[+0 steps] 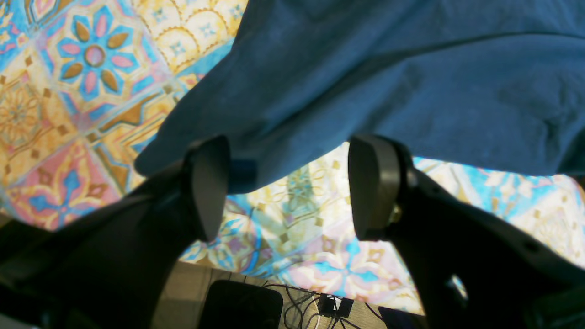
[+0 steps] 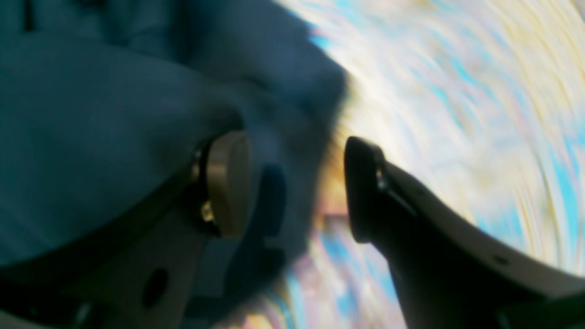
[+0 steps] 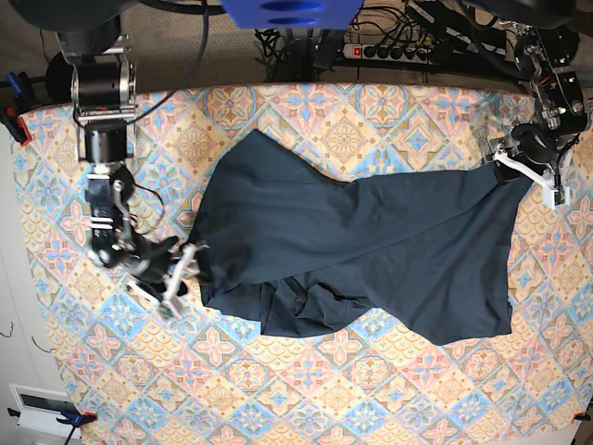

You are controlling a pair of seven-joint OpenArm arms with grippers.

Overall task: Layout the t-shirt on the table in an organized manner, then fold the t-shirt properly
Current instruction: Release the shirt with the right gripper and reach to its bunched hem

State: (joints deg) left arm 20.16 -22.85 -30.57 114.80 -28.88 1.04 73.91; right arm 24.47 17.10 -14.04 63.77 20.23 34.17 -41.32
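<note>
Base view: t-shirt (image 3: 371, 250) lies spread but rumpled across mid table (image 3: 306, 399), bunched folds at its lower middle; both arms at opposite edges. Left gripper (image 3: 521, 165) sits at shirt's far corner, right gripper (image 3: 181, 273) at the other edge. Only this view gives whole layout. Left wrist cam: left gripper (image 1: 288, 187) jaws wide, nothing between them, shirt hem (image 1: 365, 91) just beyond tips, cables past table edge. Right wrist cam, blurred: right gripper (image 2: 297, 187) jaws wide apart, one finger against fabric (image 2: 91, 137); grip not evident.
</note>
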